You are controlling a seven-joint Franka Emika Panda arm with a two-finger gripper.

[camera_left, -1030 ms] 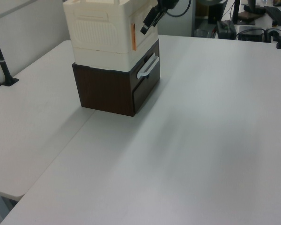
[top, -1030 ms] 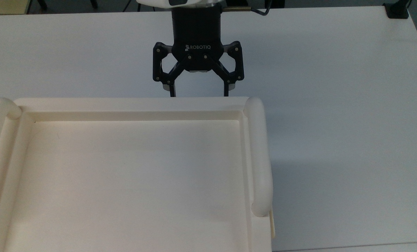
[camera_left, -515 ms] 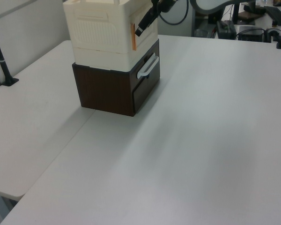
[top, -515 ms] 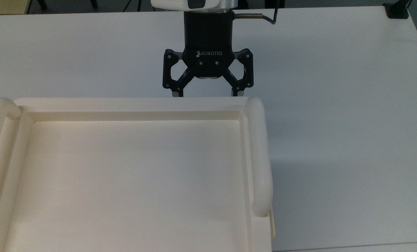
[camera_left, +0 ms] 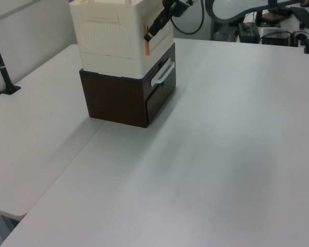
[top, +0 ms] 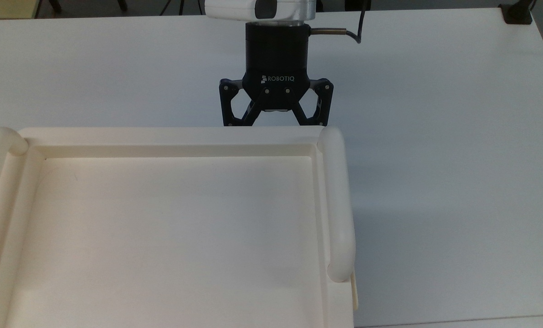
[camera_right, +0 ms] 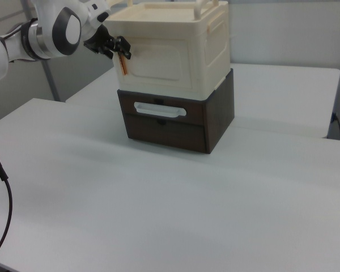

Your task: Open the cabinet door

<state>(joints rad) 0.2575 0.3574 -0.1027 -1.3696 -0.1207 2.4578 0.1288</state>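
Cabinet door, cream plastic panel (camera_right: 158,65), forms the front face of the large cream plastic cabinet (camera_right: 175,51), and in the right view we see it flush with that unit, a raised rounded rectangle moulded into it. A narrow orange strip (camera_right: 122,64) runs down the door's edge at the right view's left; the same strip appears in the left view at (camera_left: 146,40). We log the door as shut.

The black two-finger Robotiq gripper (camera_right: 122,47) sits at the upper end of that strip. In the top view the gripper (top: 276,119) has its linkage arms splayed wide, so we record the fingers as well spread; their tips pass below the cabinet's back rim and we cannot see them there. In the left view the gripper (camera_left: 150,34) points down and toward the door's edge, its tip at the orange strip. We cannot tell whether the fingers touch the strip or stand just off it. Nothing is held between them.

The cabinet has a recessed tray-like top (top: 162,237) with a thick rounded rail (top: 337,205) along each side. It stands on a dark brown wooden drawer box (camera_right: 175,122) with a pale curved handle (camera_right: 158,109), and the stack rests on a white table (camera_right: 175,198).
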